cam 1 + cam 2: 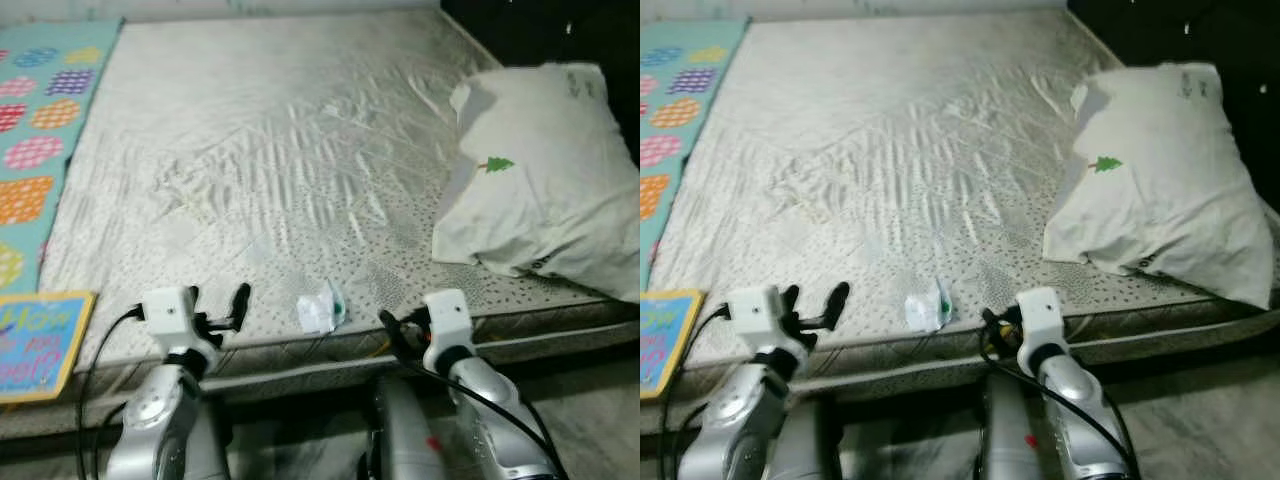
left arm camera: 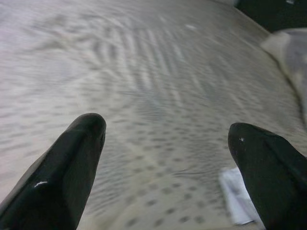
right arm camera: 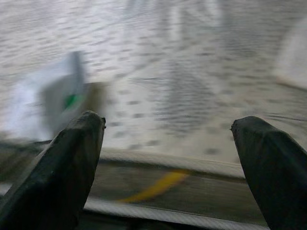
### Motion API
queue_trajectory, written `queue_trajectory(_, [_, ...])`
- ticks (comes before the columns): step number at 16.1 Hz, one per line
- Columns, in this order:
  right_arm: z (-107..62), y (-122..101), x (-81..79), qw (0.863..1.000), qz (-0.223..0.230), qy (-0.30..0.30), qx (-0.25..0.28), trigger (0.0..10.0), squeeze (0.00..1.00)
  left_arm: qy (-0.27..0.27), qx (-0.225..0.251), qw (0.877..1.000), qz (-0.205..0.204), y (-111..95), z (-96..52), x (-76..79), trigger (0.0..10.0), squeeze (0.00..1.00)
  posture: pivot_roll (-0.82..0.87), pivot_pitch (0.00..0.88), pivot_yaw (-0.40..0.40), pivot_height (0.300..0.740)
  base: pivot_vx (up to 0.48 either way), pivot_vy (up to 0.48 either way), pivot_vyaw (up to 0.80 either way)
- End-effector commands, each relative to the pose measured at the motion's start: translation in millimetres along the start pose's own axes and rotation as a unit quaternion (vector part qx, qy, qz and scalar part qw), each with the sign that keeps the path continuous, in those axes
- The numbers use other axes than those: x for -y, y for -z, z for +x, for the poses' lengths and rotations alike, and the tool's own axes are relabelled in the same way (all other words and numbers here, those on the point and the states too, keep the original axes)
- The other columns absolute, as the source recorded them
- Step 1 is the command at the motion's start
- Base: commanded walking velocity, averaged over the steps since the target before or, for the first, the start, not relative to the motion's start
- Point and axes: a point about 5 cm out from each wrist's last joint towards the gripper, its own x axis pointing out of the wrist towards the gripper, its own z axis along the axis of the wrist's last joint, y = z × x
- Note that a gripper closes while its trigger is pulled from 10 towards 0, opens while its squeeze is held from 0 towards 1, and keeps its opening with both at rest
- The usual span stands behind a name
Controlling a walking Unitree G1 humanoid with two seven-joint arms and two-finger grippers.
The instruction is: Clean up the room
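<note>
White wrapper (image 1: pixel 321 308) lies at the mattress's (image 1: pixel 280 150) near edge, between my left fingers (image 2: pixel 72 163) and right fingers (image 3: pixel 72 158), both spread apart.

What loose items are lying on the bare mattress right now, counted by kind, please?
White pillow with a small green tree print: 1
Small crumpled white wrapper with a green mark: 1
Total: 2, both on the grey patterned mattress; the wrapper lies near its front edge, between the two grippers.

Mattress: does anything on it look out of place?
Yes. A crumpled white wrapper with a green spot lies near the bare mattress's front edge, like litter. The pillow sits askew, overhanging the right corner.
</note>
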Motion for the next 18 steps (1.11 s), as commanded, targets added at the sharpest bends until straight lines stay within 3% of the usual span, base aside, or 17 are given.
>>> queue_trajectory(1, [1.1, 1, -8.2, 1.0, 0.001, -0.016, -0.003, 10.0, 0.0, -0.012, -0.009, 1.0, 0.003, 3, -3.7, -6.7, 10.0, 0.0, -0.06, 0.124, 0.018, 0.548, 0.0, 0.0, 0.79])
queue_trajectory(3, [0.6, 2, -7.8, 1.0, 0.003, -0.016, -0.004, 10.0, 0.0, -0.011, -0.01, 1.0, 0.003, 4, -3.8, -6.3, 10.0, 0.0, -0.06, 0.121, 0.018, 0.548, 0.0, 0.0, 0.65])
queue_trajectory(8, [7.4, 4, -9.6, 0.999, 0.0, -0.028, -0.034, 10.0, 0.0, -0.011, -0.013, 1.0, 0.002, 5, -4.6, -5.0, 10.0, 0.0, -0.05, 0.116, 0.015, 0.548, 0.0, 0.0, 0.0])
queue_trajectory(15, [41.8, -5, -43.3, 0.996, 0.014, -0.076, -0.049, 10.0, 0.0, -0.017, -0.007, 1.0, 0.006, -1, -9.3, -7.9, 10.0, 0.0, 0.0, 0.136, 0.022, 0.548, 0.0, 0.0, 0.0])
queue_trajectory(18, [51.0, -13, -45.0, 0.997, 0.016, -0.059, -0.038, 10.0, 0.0, -0.019, -0.008, 1.0, 0.01, -2, -10.4, -10.0, 10.0, 0.0, 0.01, 0.139, 0.03, 0.548, 0.0, 0.0, 0.0])
